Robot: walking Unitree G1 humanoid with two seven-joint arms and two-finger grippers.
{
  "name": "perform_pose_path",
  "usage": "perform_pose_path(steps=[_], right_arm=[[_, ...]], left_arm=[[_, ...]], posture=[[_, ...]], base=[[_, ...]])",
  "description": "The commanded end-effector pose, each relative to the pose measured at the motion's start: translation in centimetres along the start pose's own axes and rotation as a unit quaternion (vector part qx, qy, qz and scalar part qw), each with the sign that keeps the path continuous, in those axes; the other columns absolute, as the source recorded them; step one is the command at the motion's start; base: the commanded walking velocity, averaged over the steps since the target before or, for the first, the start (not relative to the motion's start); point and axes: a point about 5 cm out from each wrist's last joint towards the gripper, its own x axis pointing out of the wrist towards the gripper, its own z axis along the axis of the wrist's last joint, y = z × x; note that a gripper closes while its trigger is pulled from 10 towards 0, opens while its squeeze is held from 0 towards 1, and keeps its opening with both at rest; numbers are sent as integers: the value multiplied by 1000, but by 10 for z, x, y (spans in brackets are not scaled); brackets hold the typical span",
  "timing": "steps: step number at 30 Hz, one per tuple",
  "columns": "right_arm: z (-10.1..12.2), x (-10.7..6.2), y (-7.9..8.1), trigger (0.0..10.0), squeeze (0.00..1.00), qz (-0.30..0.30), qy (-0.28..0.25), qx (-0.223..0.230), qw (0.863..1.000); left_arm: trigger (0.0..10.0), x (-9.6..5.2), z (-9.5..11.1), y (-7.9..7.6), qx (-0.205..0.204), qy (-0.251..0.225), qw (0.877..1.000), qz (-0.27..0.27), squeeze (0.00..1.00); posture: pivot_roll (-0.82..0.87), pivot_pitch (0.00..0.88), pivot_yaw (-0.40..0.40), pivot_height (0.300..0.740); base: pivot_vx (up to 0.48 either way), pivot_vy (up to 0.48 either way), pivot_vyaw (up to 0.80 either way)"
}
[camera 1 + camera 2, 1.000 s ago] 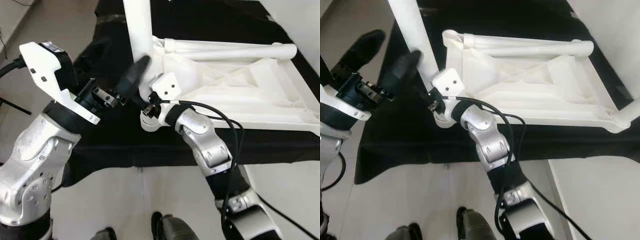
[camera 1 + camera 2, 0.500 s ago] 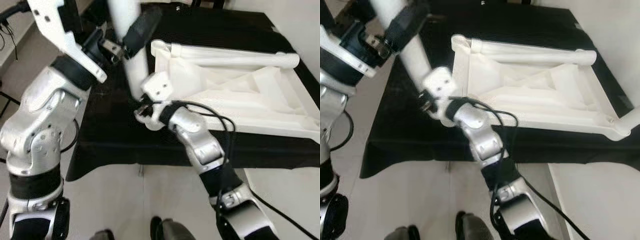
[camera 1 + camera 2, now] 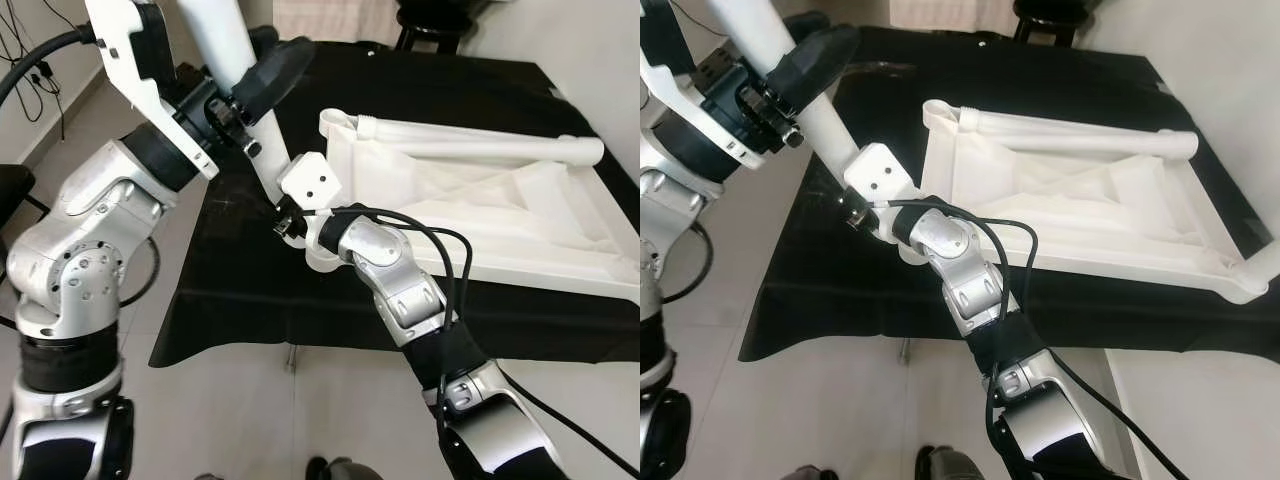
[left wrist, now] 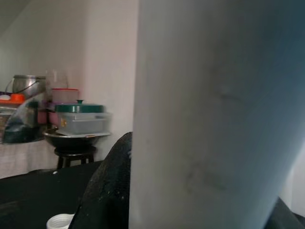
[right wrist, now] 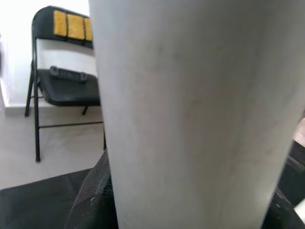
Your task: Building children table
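Both grippers grasp the white leg (image 3: 232,60), tilted above the black-covered table (image 3: 230,270): left gripper (image 3: 262,85) clenched high, right gripper (image 3: 288,222) clenched low. The upturned tabletop (image 3: 480,215) lies beside them.

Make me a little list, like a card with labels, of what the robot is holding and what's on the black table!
Held thing: white table leg, a long tube, tilted
Left gripper: shut on the leg, higher up
Right gripper: shut on the leg, near its lower end
Upside-down white tabletop: lies on the black cloth
Another white leg: lies flat along the tabletop's far edge
Leg at the tabletop's near right corner: sticks out past the cloth
Background: folding chair, stool with pots
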Motion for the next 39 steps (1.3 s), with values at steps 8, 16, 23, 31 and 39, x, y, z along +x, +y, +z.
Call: perform_pose_path(steps=[8, 16, 23, 31, 39], right_arm=[[17, 7, -1, 10000, 0, 17, -50, -38, 998], [19, 7, 1, 10000, 1000, 91, -63, 35, 993], [9, 3, 23, 10000, 0, 221, -18, 39, 974], [4, 1, 40, 2392, 0, 251, -11, 103, 962], [2, 1, 42, 0, 0, 246, -12, 123, 961]], left_arm=[[0, -6, -21, -7, 8, 58, 998, -16, 0], [0, -14, -11, -23, -4, 80, 986, -147, 0], [0, -17, -5, -43, -24, 107, 945, -307, 0], [0, -8, -1, -46, -29, 101, 933, -343, 0], [0, -5, -3, -47, -38, 96, 929, -356, 0]], posture=[[-202, 53, -93, 740], [-195, 49, -99, 740], [-194, 41, -110, 740], [-205, 44, -106, 740], [-220, 48, -103, 740]], base=[[0, 0, 0], [0, 0, 0], [0, 0, 0], [0, 0, 0], [0, 0, 0]])
